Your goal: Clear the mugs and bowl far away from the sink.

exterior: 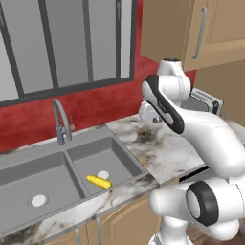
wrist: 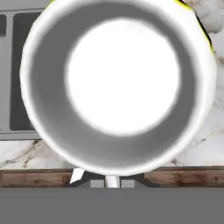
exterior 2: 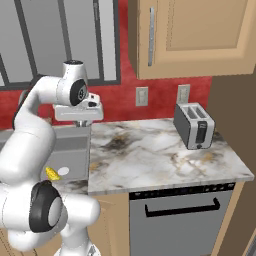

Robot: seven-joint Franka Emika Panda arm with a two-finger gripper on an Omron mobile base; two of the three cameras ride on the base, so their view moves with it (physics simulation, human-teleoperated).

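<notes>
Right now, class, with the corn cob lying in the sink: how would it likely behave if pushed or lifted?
The corn cob is long and round and lies on a flat basin floor, so a sideways push would probably roll it toward the wall of the sink. It looks stiff and should lift without bending.

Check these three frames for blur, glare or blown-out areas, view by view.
Hand view: the mug sits so close that its rim looks soft and its white inside is blown out, with no detail. Left base view: sharp enough, flat light, faint shading in the sink. Right base view: clear, no glare on the toaster.
</notes>
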